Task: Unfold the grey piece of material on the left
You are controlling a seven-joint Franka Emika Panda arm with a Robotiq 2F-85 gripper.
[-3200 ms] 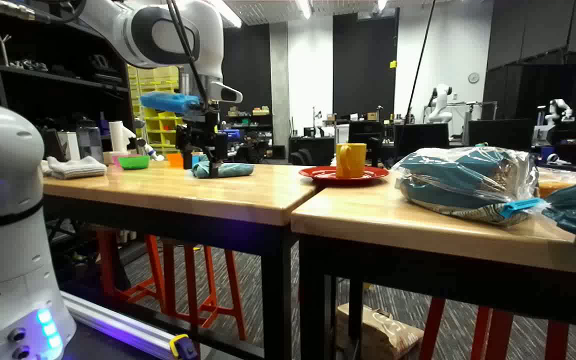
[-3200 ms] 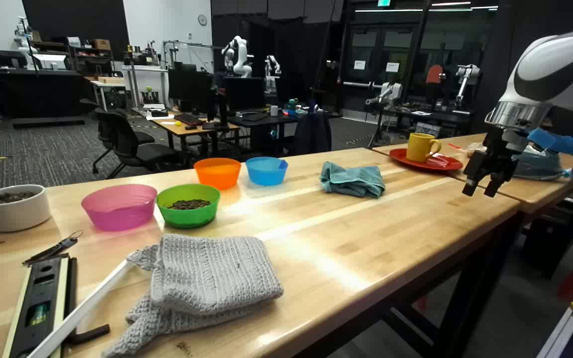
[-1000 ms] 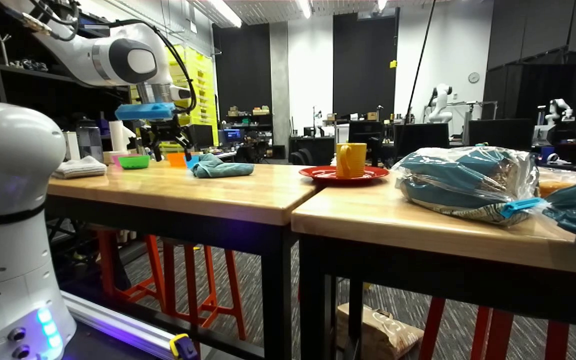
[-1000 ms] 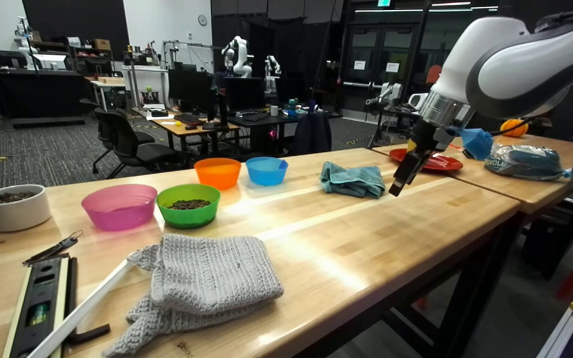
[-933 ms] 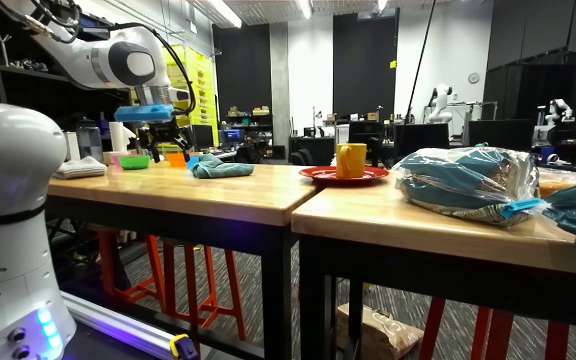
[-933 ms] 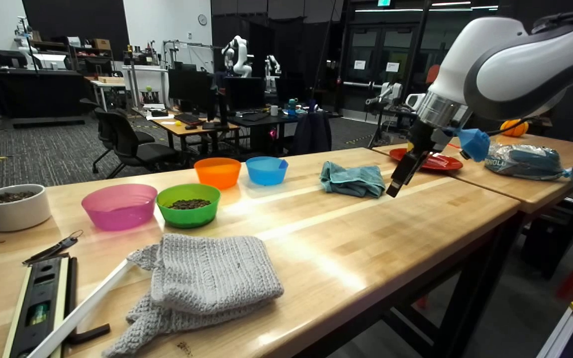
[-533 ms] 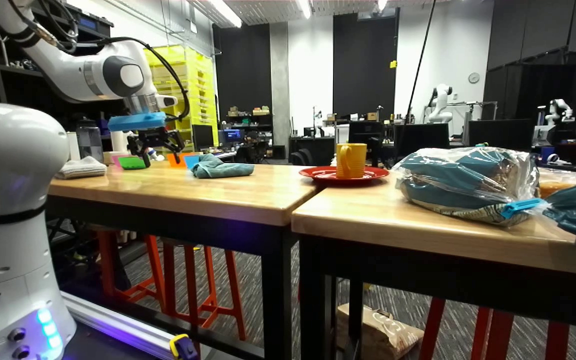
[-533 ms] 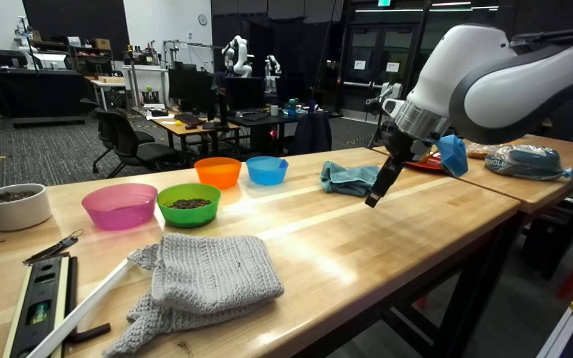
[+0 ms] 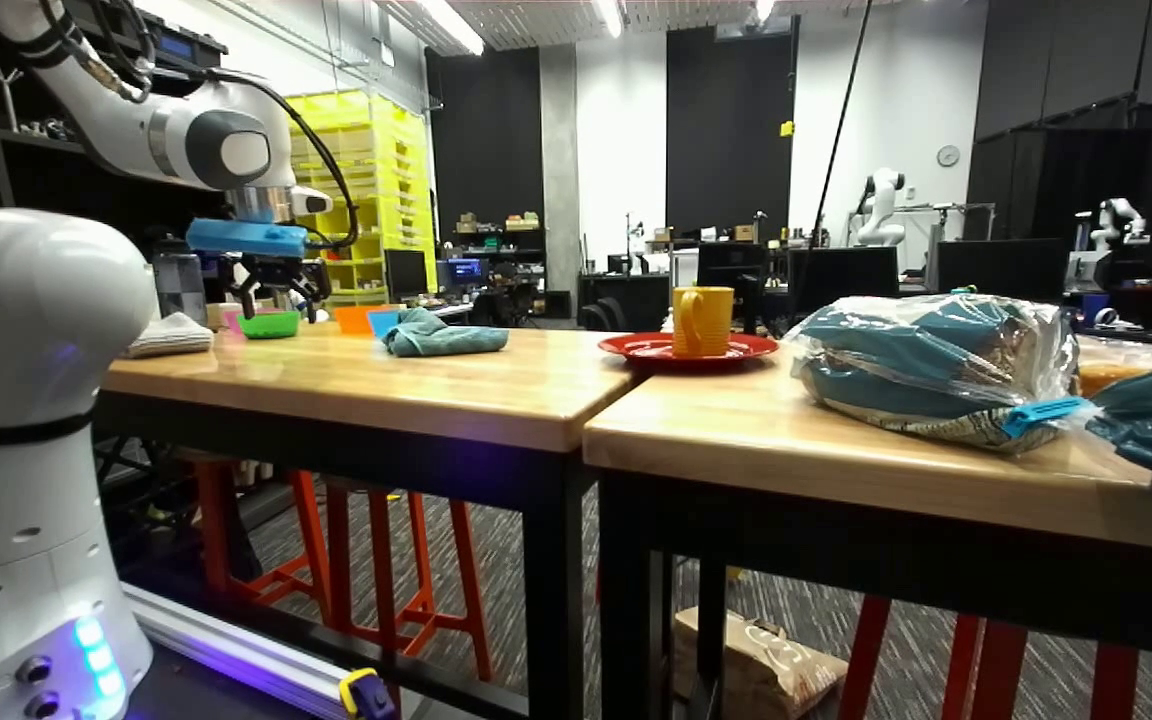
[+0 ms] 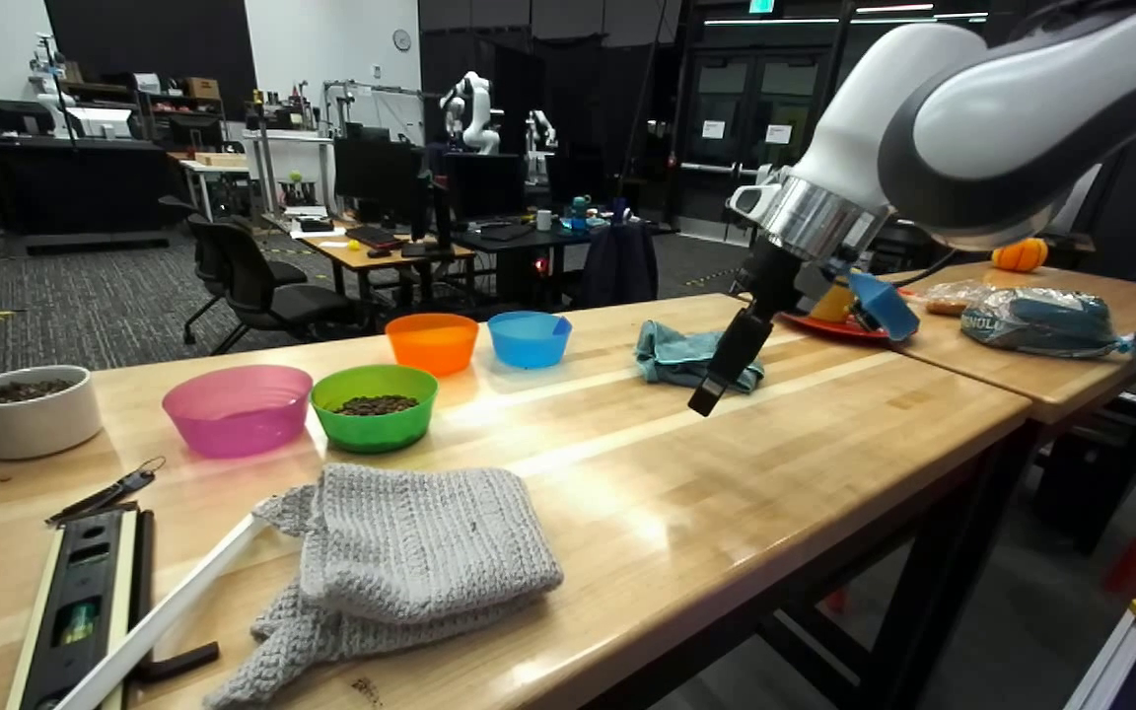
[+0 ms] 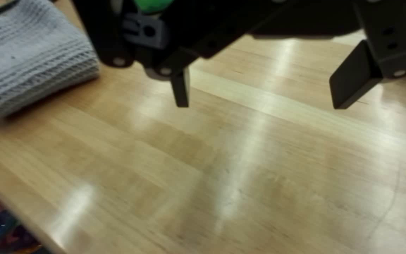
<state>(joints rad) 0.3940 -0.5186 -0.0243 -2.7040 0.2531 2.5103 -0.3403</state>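
Note:
The grey knitted cloth (image 10: 430,542) lies folded on the wooden table, near the front left in an exterior view. It also shows as a pale folded pile in an exterior view (image 9: 171,337) and at the upper left in the wrist view (image 11: 30,56). My gripper (image 11: 264,90) is open, with its fingers wide apart and bare table between and below them. In both exterior views, the gripper (image 10: 706,399) (image 9: 281,312) hangs above the table, apart from the grey cloth. The underside of the cloth's fold is hidden.
A teal cloth (image 10: 676,350) lies partly behind my gripper. Pink (image 10: 238,409), green (image 10: 374,424), orange (image 10: 432,343) and blue (image 10: 529,338) bowls stand along the table. A white strip (image 10: 164,611) and a level (image 10: 80,592) lie beside the grey cloth. A red plate (image 9: 626,345) holds a yellow mug (image 9: 703,320).
My gripper has moved left in both exterior views, closer to the grey cloth, and has turned. The grey cloth and the teal cloth have not moved.

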